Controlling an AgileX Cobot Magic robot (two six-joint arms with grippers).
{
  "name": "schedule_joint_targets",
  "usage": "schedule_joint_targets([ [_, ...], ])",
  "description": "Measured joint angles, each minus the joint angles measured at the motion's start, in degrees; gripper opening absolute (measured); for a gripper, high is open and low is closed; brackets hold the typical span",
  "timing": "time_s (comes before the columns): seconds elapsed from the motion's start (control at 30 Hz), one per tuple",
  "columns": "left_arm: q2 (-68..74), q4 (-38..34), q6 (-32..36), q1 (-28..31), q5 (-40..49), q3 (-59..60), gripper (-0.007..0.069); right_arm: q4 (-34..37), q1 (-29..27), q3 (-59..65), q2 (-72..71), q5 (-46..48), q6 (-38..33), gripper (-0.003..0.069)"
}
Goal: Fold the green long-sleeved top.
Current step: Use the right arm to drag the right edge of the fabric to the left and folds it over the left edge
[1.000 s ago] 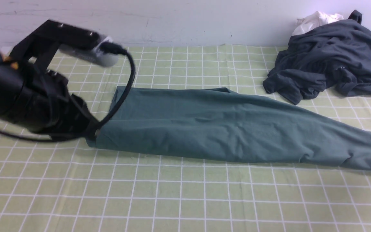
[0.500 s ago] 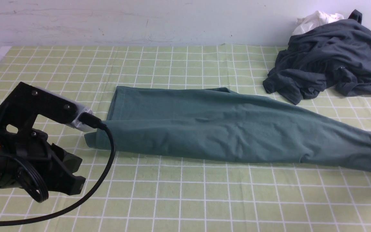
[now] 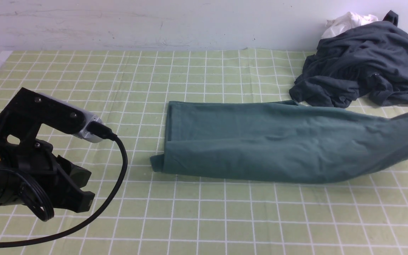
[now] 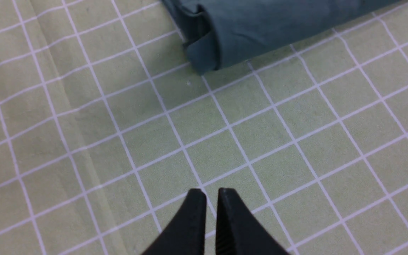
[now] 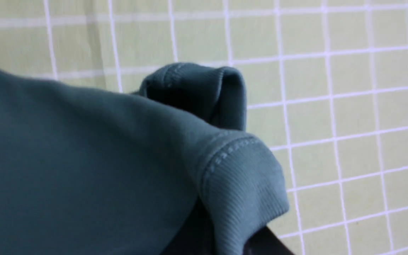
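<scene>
The green long-sleeved top (image 3: pixel 278 145) lies as a long folded strip across the checked cloth, and its right end rises off the table past the front view's right edge. My right gripper (image 5: pixel 207 244) is out of the front view; in the right wrist view it is shut on the top (image 5: pixel 83 159) at a ribbed cuff (image 5: pixel 243 177), with the fabric hiding most of its fingers. Low at the left, my left gripper (image 4: pixel 211 193) is shut and empty over bare cloth, apart from the top's near left corner (image 4: pixel 204 56).
A dark charcoal-grey garment (image 3: pixel 363 67) is heaped at the back right with a small white garment (image 3: pixel 347 21) behind it, against the wall. The green checked tablecloth (image 3: pixel 204 219) covers the table. A black cable (image 3: pixel 120 177) loops from my left arm.
The top has slid to the right and its right end has lifted, with the right gripper now shut on it. My left arm dropped away from the top's left end, then stayed still.
</scene>
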Motion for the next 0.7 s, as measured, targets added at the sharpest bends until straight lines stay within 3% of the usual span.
schedule_joint_targets([
  [0.13, 0.0, 0.0, 0.0, 0.0, 0.0, 0.0, 0.0037, 10.0, 6.1, -8.1, -2.0, 3.2, -0.8, 0.0013],
  [0.3, 0.0, 0.0, 0.0, 0.0, 0.0, 0.0, 0.0037, 20.3, 19.7, -10.0, -1.3, 0.9, -1.9, 0.0013],
  [0.5, 0.0, 0.0, 0.0, 0.0, -0.1, 0.0, 0.0037, 26.1, 36.3, -10.1, 4.6, -7.1, -2.1, 0.0012],
  [0.7, 0.0, 0.0, 0.0, 0.0, -0.1, 0.0, 0.0037, 28.6, 45.6, -10.1, 14.3, -13.6, -2.8, 0.006],
])
